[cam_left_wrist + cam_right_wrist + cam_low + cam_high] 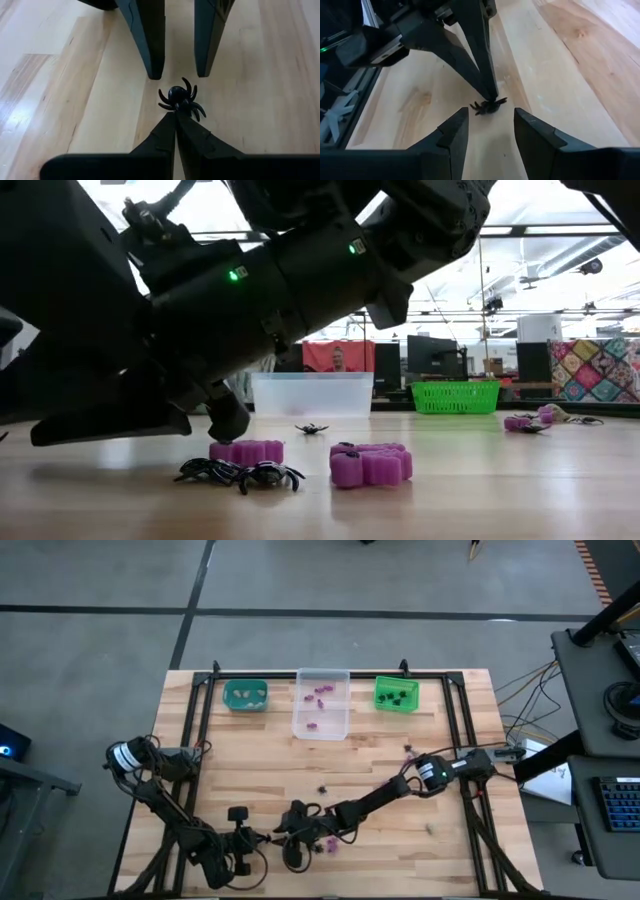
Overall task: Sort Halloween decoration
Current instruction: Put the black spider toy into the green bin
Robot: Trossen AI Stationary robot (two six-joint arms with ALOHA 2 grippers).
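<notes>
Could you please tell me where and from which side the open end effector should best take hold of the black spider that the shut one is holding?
Probably by its round body, from the side opposite the left end effector's tips. The black spider is held just above the wooden table, thin legs splayed outward. The left end effector is shut, tips gripping one side; the right end effector is open, fingers spaced wider than the spider, so it could straddle the body.

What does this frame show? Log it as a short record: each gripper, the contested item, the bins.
left gripper: shut, tips holding a black spider just above the table
right gripper: open, facing the left one, spider in front of its gap
teal bin: pale pieces
clear bin: purple pieces
green bin: black pieces
loose items: purple trinkets near the front edge
</notes>
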